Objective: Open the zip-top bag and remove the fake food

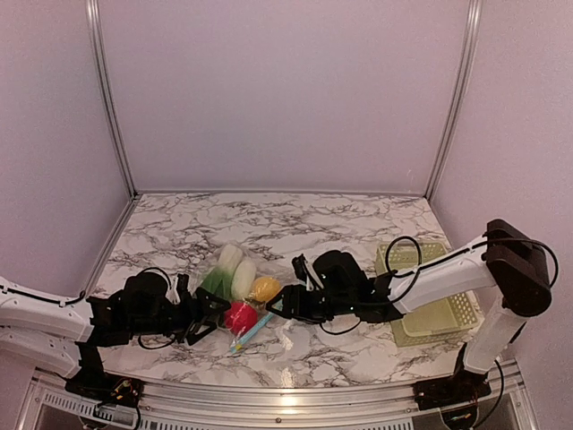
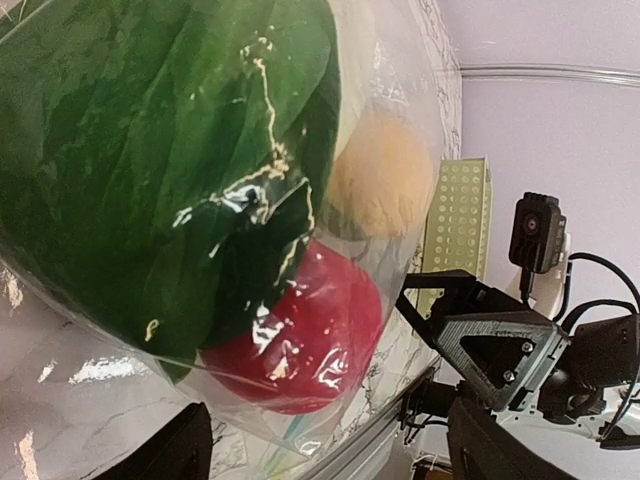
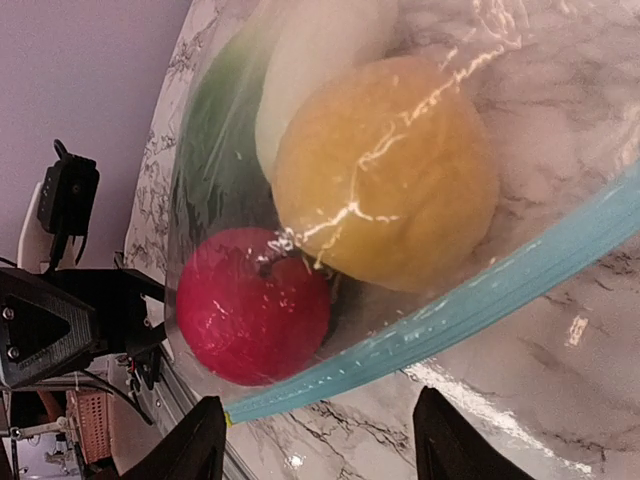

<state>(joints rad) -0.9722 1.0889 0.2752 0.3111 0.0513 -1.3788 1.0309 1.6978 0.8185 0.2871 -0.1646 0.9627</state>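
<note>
**Item: zip-top bag (image 1: pixel 242 300), count one.** It lies flat on the tabletop (image 1: pixel 179 224) near the front edge, between the two arms. Its light blue zipper strip (image 3: pixel 480 300) appears shut and runs along the side facing the right arm. This placement probably lets each arm take one side of the mouth.

**Contents: fake food, count four, all inside the bag.**
- Red fruit (image 1: pixel 240 315), one, nearest the zipper strip.
- Yellow-orange fruit (image 1: pixel 264 288), one, touching the red fruit.
- White oblong piece (image 1: pixel 243 278), one, behind the two fruits.
- Green leafy vegetable (image 1: pixel 215 279), one, on the side toward the left arm.

**Left pincer (image 1: pixel 204 315), count one.** Fingers spread wide with nothing clamped, set close against the leafy side of the bag, likely to steady it.

**Right pincer (image 1: pixel 279 305), count one.** Fingers parted and holding nothing, aimed at the zipper strip just ahead of the tips, apparently lining up a pinch.

**Lattice basket (image 1: pixel 448 313), count one.** It stands well apart at the right.
</note>
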